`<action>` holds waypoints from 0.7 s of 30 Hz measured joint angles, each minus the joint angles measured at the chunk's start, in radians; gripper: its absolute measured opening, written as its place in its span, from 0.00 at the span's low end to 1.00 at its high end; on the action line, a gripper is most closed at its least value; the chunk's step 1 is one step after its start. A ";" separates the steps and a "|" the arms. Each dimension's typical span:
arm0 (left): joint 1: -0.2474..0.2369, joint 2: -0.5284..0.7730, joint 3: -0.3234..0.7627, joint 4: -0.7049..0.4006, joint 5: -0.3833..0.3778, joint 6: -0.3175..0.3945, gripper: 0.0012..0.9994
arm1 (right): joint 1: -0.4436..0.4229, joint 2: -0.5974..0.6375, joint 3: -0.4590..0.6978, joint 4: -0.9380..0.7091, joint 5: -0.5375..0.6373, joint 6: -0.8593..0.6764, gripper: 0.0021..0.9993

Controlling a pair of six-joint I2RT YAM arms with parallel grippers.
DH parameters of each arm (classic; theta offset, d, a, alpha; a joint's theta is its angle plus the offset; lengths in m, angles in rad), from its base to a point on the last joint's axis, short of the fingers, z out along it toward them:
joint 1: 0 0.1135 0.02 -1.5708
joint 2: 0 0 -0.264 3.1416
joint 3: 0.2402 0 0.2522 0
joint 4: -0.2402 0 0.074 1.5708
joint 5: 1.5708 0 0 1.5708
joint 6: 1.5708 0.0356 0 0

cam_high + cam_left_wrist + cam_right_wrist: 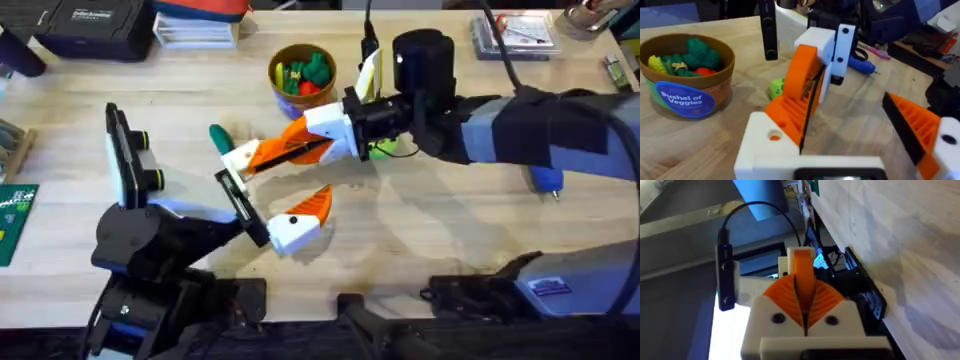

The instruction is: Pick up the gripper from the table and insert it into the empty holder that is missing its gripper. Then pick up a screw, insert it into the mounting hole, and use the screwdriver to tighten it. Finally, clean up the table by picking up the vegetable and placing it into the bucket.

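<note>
The right gripper (262, 152) is reaching across mid-table, its fingers pressed together on nothing, close to the left gripper (270, 195), whose fingers are spread wide. Behind them, the bucket (275, 62) is holding toy veggies; the blue screwdriver (862, 65) is lying beyond.

The table (470, 210) is pale wood with a visible grain and a smooth, faintly shiny finish. On it, the bucket (686, 74) looks like matt brown plastic with a glossy blue paper-like label, and the toy vegetables (696, 56) inside have a knobbly, matt plastic surface. Beside the bucket, the right claw (262, 152) and the left claw (270, 205) have ribbed orange plastic pads (802, 92) on smooth, matt white plastic mounts (822, 42), while the screwdriver (862, 64) behind them is glossy blue plastic.
</note>
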 joint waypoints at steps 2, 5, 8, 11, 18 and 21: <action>0.000 0.000 0.000 0.000 0.001 0.000 0.99 | 0.000 0.000 0.000 0.000 0.001 0.000 0.00; 0.000 0.000 0.000 0.000 0.001 -0.001 0.99 | 0.003 0.000 0.000 0.000 0.008 -0.001 0.00; 0.000 0.000 0.000 0.000 -0.006 -0.004 0.99 | 0.013 0.000 0.000 0.003 0.020 -0.001 0.00; 0.002 0.000 0.000 0.000 -0.010 -0.010 0.99 | 0.037 0.000 0.002 0.005 0.045 -0.001 0.00; 0.004 0.000 0.000 0.000 -0.026 -0.020 0.99 | 0.067 0.000 0.007 0.011 0.106 0.004 0.00; 0.004 0.002 0.000 0.000 -0.033 -0.025 0.99 | 0.074 0.000 0.008 0.012 0.136 0.012 0.00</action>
